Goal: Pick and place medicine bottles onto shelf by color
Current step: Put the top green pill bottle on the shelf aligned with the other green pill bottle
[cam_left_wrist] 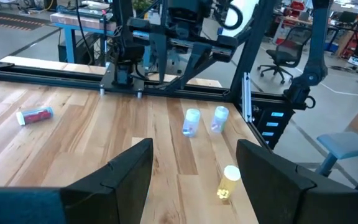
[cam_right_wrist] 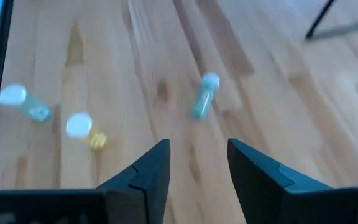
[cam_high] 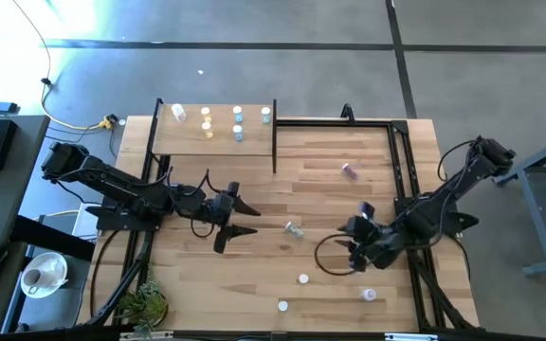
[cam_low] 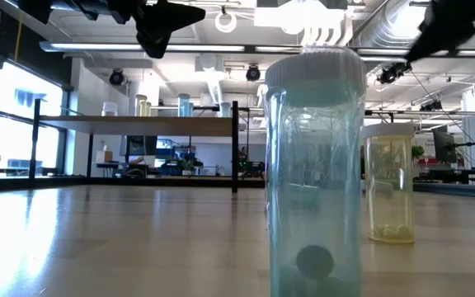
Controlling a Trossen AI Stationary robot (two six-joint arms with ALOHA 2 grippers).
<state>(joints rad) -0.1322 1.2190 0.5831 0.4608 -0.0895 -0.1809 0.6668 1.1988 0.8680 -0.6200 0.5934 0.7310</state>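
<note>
The shelf (cam_high: 214,128) stands at the table's far left, with several upright bottles on its board; it also shows in the low view (cam_low: 138,124). A green bottle (cam_high: 294,228) lies on its side mid-table, between my two grippers. A pink bottle (cam_high: 349,171) lies on its side farther back. A yellow bottle (cam_high: 303,278) and a blue bottle (cam_high: 282,305) stand near the front edge, and a pale one (cam_high: 369,295) stands to their right. My left gripper (cam_high: 245,218) is open and empty, left of the green bottle. My right gripper (cam_high: 358,248) is open and empty, to its right.
A black metal frame (cam_high: 401,161) runs along the table's far and right sides. In the low view the blue bottle (cam_low: 313,173) stands close to the camera, with the yellow one (cam_low: 390,181) behind it. Two pale blue bottles (cam_left_wrist: 191,122) stand upright in the left wrist view.
</note>
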